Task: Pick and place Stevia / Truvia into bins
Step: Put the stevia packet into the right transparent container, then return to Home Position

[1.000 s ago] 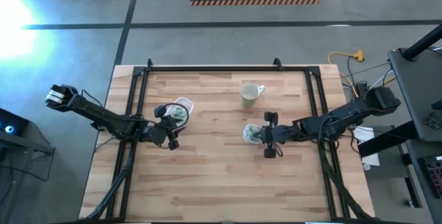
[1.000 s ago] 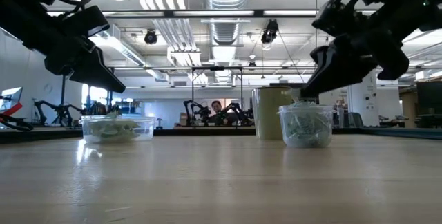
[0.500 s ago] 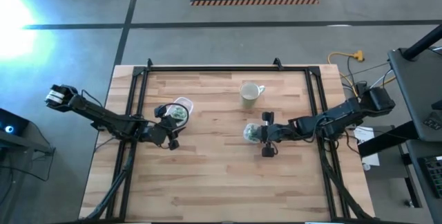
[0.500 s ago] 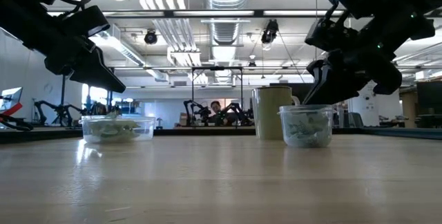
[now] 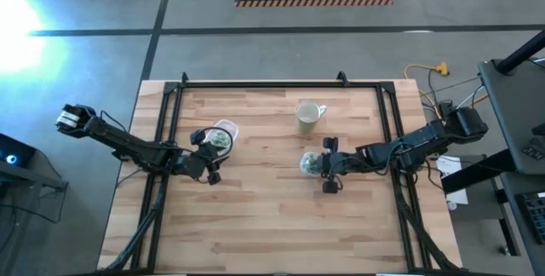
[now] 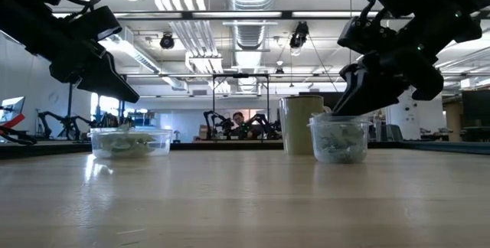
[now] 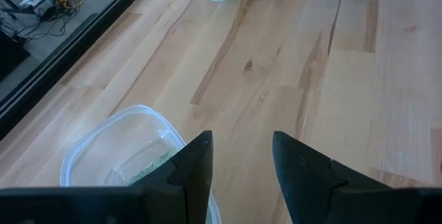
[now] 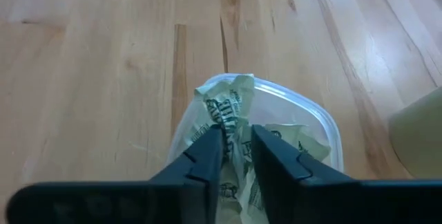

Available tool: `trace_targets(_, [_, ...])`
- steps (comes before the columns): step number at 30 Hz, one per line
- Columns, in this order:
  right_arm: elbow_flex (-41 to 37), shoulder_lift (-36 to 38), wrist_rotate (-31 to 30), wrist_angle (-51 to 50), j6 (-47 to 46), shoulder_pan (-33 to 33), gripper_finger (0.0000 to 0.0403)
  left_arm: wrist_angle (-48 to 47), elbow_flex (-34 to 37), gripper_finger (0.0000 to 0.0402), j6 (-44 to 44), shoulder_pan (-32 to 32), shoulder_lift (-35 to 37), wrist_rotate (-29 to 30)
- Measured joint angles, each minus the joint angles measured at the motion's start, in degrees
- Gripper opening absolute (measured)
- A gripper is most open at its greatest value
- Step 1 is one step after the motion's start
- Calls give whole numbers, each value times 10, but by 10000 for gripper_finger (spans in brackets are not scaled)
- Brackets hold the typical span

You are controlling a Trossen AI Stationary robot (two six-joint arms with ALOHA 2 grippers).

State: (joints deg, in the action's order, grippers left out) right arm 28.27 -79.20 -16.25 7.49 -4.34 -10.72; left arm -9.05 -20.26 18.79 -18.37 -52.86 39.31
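Left arm: enters from the desk's (image 5: 272, 216) left edge. Left gripper (image 5: 204, 158) hangs just beside the wide bin (image 5: 221, 135), above the desk. Fingers (image 7: 197, 165) part-open, a clear gap between them, holding nothing.

Wide bin: clear, rounded rim, left of desk centre, standing on the wood. Green-and-white packets (image 6: 126, 142) lie in its bottom; also seen in the left wrist view (image 7: 117, 162).

Mug (image 5: 308, 116): pale, handle to the right, upright, toward the far edge near the middle. In the low view (image 6: 300, 124) it stands behind and just left of the small bin.

Small bin (image 5: 311, 164): clear squarish cup, right of centre, nearer than the mug. Packed with packets (image 6: 338, 142), crumpled and heaped.

Right gripper (image 5: 327, 164): at the small bin's rim, reaching in from the right. Fingers (image 8: 207, 151) nearly closed, narrow gap, opening, holding nothing, tips at a packet (image 8: 224, 110) that stands up out of the heap over the bin's mouth (image 8: 324, 124).

Right arm: stretches from the desk's right edge.

Person (image 6: 240, 119): far in the room behind, seen in the low view.
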Motion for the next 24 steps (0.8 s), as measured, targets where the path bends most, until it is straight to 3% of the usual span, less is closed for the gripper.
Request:
trace_targets(10, [34, 17, -2, -75, 6, 0, 124, 0, 0, 135, 0, 0, 0, 0])
trace_targets(24, [40, 84, -1, -103, -1, -10, 121, 0, 0, 135, 0, 0, 0, 0])
